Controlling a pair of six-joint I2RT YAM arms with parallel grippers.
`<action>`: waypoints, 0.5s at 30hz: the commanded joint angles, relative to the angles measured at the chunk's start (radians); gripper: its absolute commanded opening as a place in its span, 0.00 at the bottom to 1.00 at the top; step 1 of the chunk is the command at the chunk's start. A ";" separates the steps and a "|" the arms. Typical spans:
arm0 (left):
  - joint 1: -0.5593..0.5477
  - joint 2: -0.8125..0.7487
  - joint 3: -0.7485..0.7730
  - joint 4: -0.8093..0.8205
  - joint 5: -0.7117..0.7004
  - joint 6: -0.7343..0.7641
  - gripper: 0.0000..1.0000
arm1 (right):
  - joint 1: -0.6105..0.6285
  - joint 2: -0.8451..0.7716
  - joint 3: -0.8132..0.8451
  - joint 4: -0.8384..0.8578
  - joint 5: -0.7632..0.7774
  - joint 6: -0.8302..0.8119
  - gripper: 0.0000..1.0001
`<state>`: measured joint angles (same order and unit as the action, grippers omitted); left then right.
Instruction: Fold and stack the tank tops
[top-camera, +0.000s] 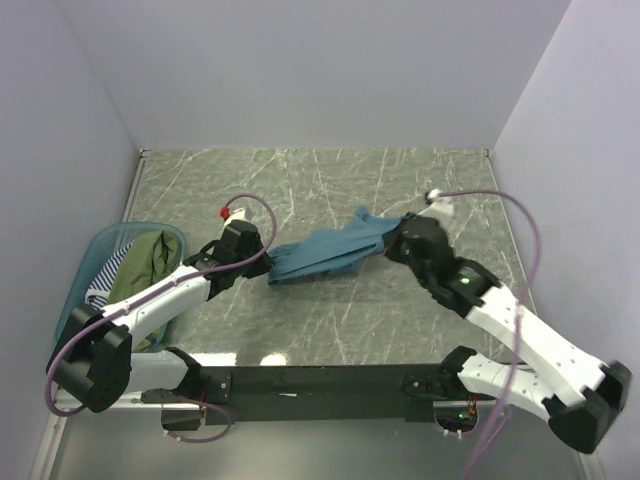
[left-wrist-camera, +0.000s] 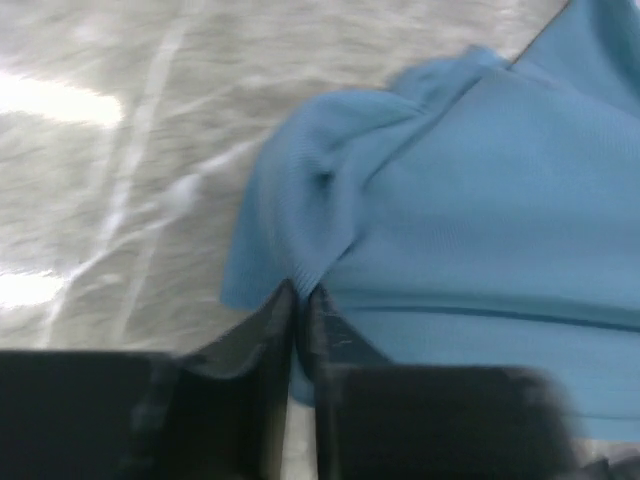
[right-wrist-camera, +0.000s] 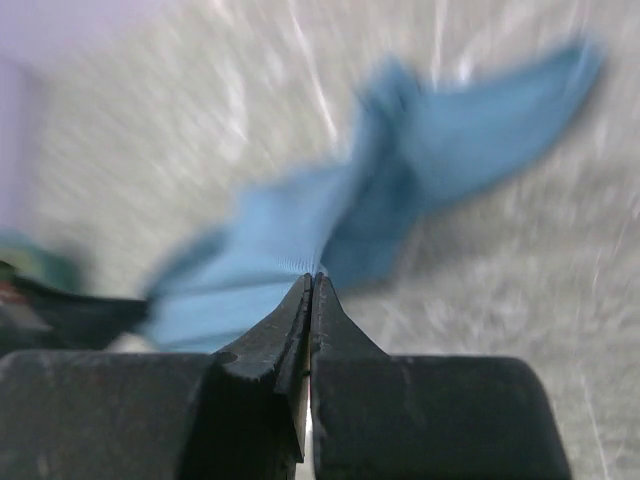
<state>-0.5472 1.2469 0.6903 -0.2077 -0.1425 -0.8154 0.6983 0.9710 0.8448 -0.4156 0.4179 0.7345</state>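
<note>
Overhead view, left to right.

Far left edge of the table (top-camera: 330, 180) (grey-green, marble-patterned top): translucent teal plastic tub (top-camera: 95, 250). Inside it lie the soft olive-green tank top (top-camera: 150, 262) with dark trim, bunched, and the navy-and-white striped tank top (top-camera: 108, 275) beside it, toward the tub's left wall. The left arm crosses over the tub's near right side.

Left gripper (top-camera: 262, 265): just right of the tub, low over the table, at the left end of the plain teal-blue tank top (top-camera: 325, 255). Wrist view: left gripper (left-wrist-camera: 297, 300) has its jaws nearly pressed together, only a thin slit between them, with the teal-blue tank top (left-wrist-camera: 480, 220) caught by its hem at the tips. The cloth fans up and to the right from there, creased near the grip.

Centre: teal-blue tank top drawn out in a long rumpled band between the two grippers, held up off the table.

Right gripper (top-camera: 393, 240): at the band's right end. Wrist view is motion-blurred: right gripper (right-wrist-camera: 312, 285) has its jaws pressed flat together, and the teal-blue tank top (right-wrist-camera: 400, 190) meets the tips by an edge, pinched there.
</note>
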 joint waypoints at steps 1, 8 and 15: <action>-0.014 -0.017 0.081 0.031 0.121 0.058 0.20 | -0.016 -0.066 0.103 -0.184 0.120 -0.070 0.00; -0.062 -0.012 0.042 0.047 0.081 0.009 0.52 | -0.108 -0.106 0.088 -0.238 0.159 -0.092 0.00; -0.095 0.054 -0.057 0.129 0.123 -0.048 0.37 | -0.187 -0.121 0.062 -0.218 0.108 -0.124 0.00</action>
<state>-0.6151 1.2770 0.6708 -0.1440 -0.0570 -0.8303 0.5285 0.8688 0.8951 -0.6445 0.5220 0.6384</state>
